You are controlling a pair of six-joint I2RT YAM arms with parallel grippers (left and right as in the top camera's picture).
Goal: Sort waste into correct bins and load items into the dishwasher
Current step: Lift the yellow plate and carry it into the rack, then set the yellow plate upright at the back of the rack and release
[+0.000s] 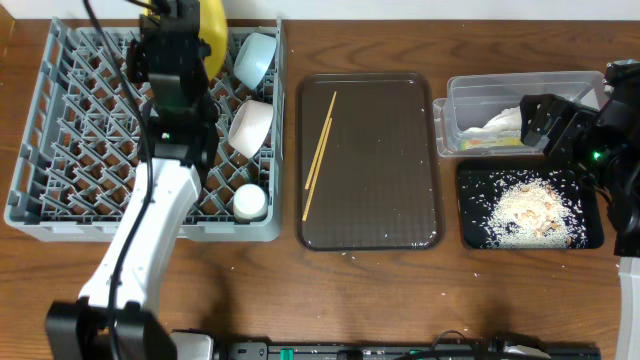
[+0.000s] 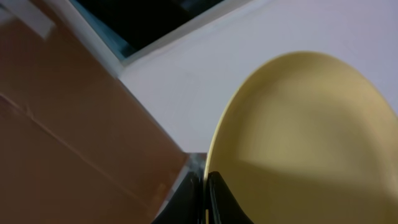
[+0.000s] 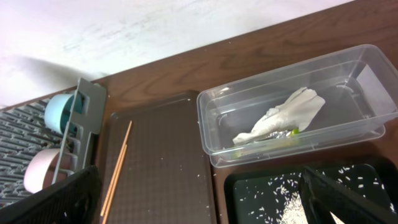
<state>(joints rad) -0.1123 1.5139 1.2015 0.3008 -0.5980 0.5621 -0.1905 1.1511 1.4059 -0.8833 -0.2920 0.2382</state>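
The round yellow plate (image 2: pixel 311 143), smooth and plain, stands on edge, its rim pinched between the closed jaws of the left gripper (image 2: pixel 204 198). The right gripper (image 3: pixel 199 202) gapes wide, empty.

Overhead, the left arm (image 1: pixel 175 90) covers most of the yellow plate (image 1: pixel 212 30), which the frame's top edge also crops. At the left wrist the plate is a blur running off right and bottom, and the left gripper (image 2: pixel 204 199) is a dark sliver at the bottom edge. The right gripper (image 3: pixel 200 173) shows only dark fingers (image 3: pixel 59 199) cropped at the lower corners. A green-yellow wrapper (image 3: pixel 289 132) peeks from under the napkin (image 3: pixel 283 112).
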